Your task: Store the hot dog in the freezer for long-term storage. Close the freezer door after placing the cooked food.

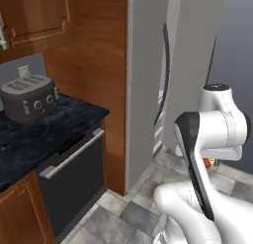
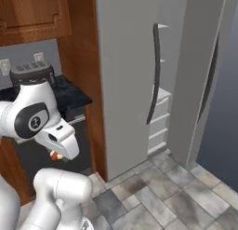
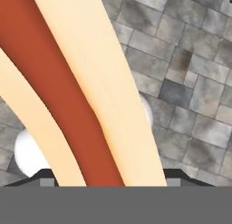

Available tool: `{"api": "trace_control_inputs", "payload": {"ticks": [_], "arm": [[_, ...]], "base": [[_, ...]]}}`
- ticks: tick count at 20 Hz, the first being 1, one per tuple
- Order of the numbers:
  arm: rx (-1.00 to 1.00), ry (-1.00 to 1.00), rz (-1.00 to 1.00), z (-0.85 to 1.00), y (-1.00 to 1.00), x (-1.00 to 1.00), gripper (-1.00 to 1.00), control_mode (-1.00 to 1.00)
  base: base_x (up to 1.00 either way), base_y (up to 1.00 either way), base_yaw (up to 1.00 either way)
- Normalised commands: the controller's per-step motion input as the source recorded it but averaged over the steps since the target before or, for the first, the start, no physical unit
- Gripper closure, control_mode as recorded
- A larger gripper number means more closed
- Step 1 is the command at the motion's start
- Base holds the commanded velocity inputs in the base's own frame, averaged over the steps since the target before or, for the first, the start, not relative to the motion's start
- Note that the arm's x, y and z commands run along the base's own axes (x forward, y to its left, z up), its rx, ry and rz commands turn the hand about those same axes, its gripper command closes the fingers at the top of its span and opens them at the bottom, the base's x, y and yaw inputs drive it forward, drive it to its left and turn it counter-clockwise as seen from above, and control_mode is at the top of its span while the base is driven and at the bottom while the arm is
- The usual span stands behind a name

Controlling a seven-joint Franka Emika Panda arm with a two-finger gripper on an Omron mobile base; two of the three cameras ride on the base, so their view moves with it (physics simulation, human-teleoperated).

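Close up, hot dog: tan bun halves; reddish-brown sausage between.

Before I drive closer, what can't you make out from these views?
- Freezer interior: right base view, mostly hidden behind the freezer door; shelf and drawer edges peek out.
- Hot dog in base views: a small speck under the hand.

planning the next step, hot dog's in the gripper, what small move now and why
Probably drive the base toward the freezer. The hot dog sits clamped low over the floor tiles, while the freezer door stands ajar with white shelves showing behind its handle.
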Motion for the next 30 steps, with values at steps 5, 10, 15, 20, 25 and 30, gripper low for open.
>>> {"api": "trace_control_inputs", "payload": {"ticks": [5, 10, 15, 20, 25, 30], "arm": [[0.0, 0.0, 0.0, 0.0, 0.0, 0.0, 1.0, 1.0], [0.0, 0.0, 0.0, 0.0, 0.0, 0.0, 1.0, 1.0], [0.0, 0.0, 0.0, 0.0, 0.0, 0.0, 1.0, 1.0], [0.0, 0.0, 0.0, 0.0, 0.0, 0.0, 1.0, 1.0], [0.0, 0.0, 0.0, 0.0, 0.0, 0.0, 1.0, 1.0], [0.0, 0.0, 0.0, 0.0, 0.0, 0.0, 1.0, 1.0]], "base": [[0.57, -0.66, -0.18], [0.68, -0.94, 0.1], [0.44, -0.83, 0.33], [0.54, -0.71, 0.52], [0.13, -0.7, 0.56], [0.01, -0.74, 0.53]]}}
